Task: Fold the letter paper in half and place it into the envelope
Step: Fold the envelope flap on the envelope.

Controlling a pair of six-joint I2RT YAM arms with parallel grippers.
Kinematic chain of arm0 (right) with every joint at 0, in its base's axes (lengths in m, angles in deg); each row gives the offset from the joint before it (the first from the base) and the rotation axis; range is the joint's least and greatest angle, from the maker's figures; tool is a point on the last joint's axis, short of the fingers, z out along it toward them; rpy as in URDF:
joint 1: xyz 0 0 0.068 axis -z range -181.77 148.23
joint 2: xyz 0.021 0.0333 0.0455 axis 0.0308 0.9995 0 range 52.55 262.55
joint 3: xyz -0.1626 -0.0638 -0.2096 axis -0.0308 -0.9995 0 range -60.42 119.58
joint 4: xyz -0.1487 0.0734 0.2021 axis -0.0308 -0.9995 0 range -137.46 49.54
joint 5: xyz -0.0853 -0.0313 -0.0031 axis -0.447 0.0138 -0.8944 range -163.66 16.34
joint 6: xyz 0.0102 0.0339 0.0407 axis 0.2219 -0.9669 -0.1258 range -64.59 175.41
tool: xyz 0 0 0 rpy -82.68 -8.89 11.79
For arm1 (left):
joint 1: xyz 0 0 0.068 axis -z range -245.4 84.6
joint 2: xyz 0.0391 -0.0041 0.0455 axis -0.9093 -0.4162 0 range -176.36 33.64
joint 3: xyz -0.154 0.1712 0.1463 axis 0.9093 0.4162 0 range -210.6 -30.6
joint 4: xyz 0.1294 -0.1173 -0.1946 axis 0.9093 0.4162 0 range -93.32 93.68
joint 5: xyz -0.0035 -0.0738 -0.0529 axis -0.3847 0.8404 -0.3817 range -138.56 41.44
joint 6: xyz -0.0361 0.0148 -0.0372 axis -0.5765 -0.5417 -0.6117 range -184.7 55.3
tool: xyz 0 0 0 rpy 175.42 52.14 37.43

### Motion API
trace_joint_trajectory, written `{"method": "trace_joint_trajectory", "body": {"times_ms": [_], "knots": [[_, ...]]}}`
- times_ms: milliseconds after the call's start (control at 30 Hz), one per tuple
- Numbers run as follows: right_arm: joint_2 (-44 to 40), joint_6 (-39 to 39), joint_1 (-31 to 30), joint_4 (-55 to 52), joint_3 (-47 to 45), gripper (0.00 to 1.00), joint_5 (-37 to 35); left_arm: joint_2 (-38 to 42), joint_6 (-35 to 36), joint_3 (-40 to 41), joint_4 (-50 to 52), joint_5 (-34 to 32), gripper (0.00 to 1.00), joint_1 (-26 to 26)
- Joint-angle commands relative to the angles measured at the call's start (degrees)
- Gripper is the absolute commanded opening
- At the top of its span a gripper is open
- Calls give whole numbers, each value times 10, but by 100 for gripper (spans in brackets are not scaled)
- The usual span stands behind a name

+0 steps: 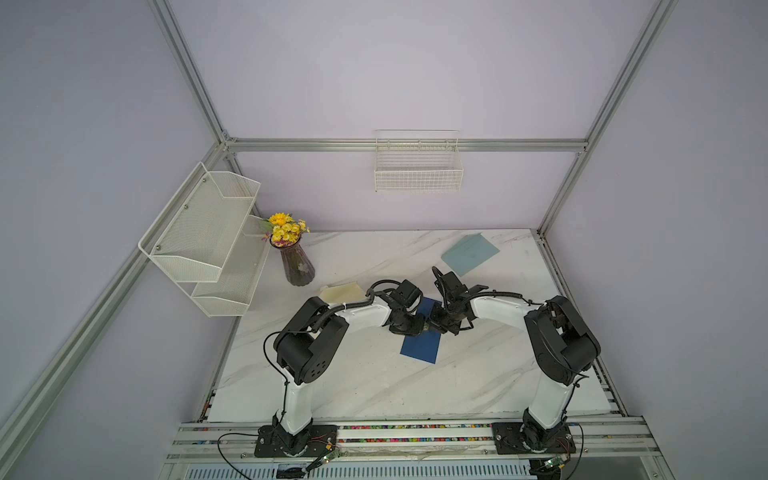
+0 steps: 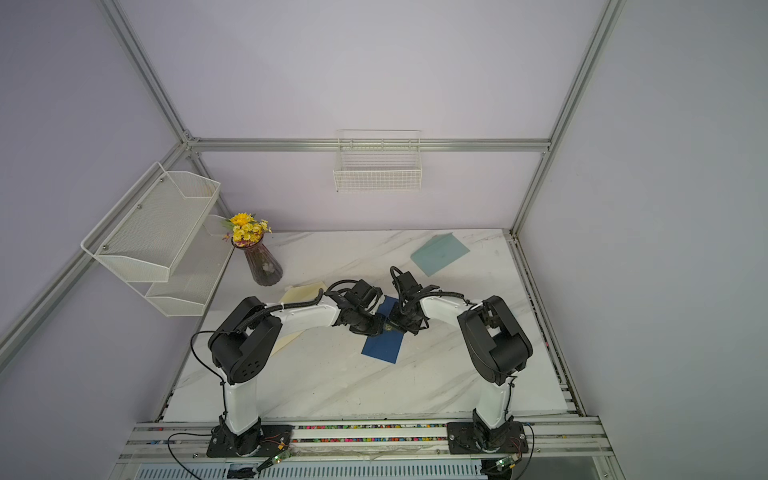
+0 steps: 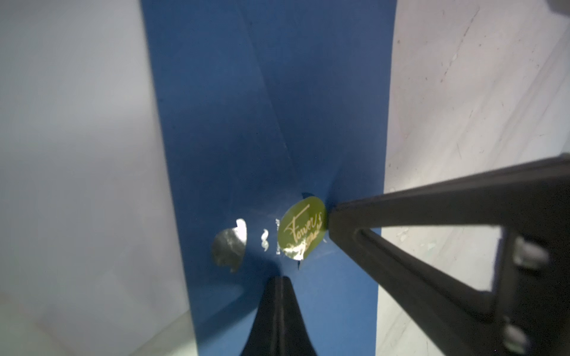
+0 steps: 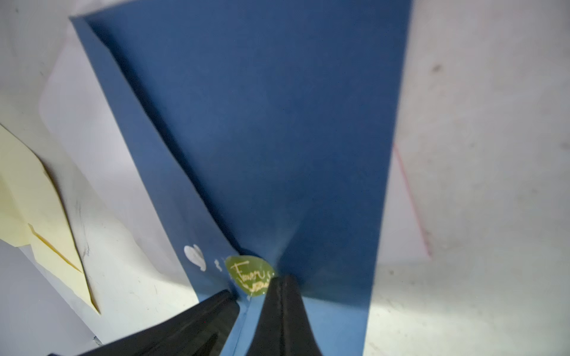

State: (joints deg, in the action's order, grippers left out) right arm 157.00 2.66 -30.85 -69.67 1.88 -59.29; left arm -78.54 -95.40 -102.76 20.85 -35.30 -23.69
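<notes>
ok, in both top views the blue envelope (image 1: pixel 420 347) lies at the middle of the tabletop (image 1: pixel 374 386), left gripper (image 1: pixel 424 328) and right gripper (image 1: pixel 433 326) meeting tip to tip over its middle. pale teal sheet (image 1: pixel 470 253) sits near the far right corner, cream sheet (image 1: pixel 341 292) toward the left edge beside the vase (image 1: pixel 297 266), partly under the left arm; can't tell which is the letter.
left wrist: own fingers (image 3: pixel 279 305) together, tip down on the envelope just beside the green sticker (image 3: pixel 302 228); the right fingers (image 3: pixel 401 215) touch the sticker's other side.
right wrist: its fingers (image 4: pixel 282 308) together too, tip on the sticker's rim, paper puckered around it; can't tell if any flap is nipped.
risk: sticker looks to be holding the flap shut, so a pull may tear paper or drag the whole envelope; tips this close could also clash.
</notes>
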Motion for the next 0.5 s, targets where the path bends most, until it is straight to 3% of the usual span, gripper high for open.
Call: {"method": "trace_joint_trajectory", "body": {"times_ms": [0, 467], "knots": [[8, -20, 6, -58, -43, 0, -7, -16, 8, -20, 31, -18, 0, 1], [-50, -48, 37, 89, -112, 0, 119, -61, -1, -62, 42, -12, 0, 7]]}}
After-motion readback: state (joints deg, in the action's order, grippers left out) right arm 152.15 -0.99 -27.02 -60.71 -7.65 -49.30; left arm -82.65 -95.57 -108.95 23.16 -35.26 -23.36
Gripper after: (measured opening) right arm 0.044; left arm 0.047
